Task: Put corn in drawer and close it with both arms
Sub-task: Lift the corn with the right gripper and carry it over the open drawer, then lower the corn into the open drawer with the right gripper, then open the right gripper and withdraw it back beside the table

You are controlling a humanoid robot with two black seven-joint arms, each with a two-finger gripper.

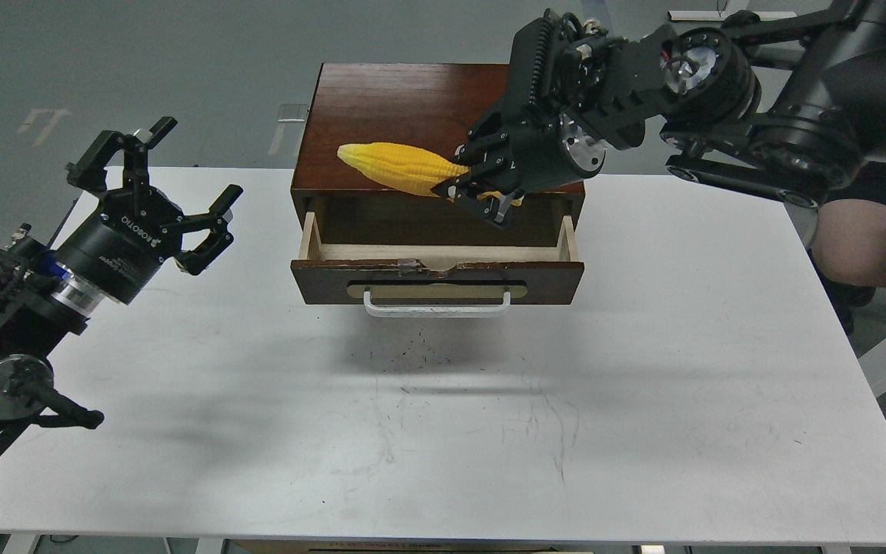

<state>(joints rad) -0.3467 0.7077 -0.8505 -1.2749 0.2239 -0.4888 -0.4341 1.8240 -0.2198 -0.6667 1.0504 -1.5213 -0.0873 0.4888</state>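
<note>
Status: task partly done, by the look of it. The drawer stands pulled out, its pale wood inside showing and, as far as can be seen, holding nothing. The corn is in the grasp of the right gripper, whose fingers are pinched on the thick end of the cob; the tapered tip points left. The cob sits at the front edge of the cabinet top, just behind and above the open drawer; whether it rests on the wood or is lifted clear cannot be told. It is not yet in the drawer.

Left to do, as judged: bring the corn forward and down into the drawer, let go, then push the drawer front home with both arms.

Left gripper: fingers spread wide, holding nothing, hanging over the left part of the worktop, well apart from the cabinet.

Count:
- Corn: one, bright yellow, no husk.
- Cabinet: one, dark brown, at the far middle of the worktop.
- Drawer: one seen, open, with one white bar handle on a tan oval plate.
- Arms: two, black, each with one gripper.
- Worktop: one, white, scuffed with dark marks in front of the cabinet.
- Person: part of one, a bare knee at the right edge, beyond the worktop.
</note>
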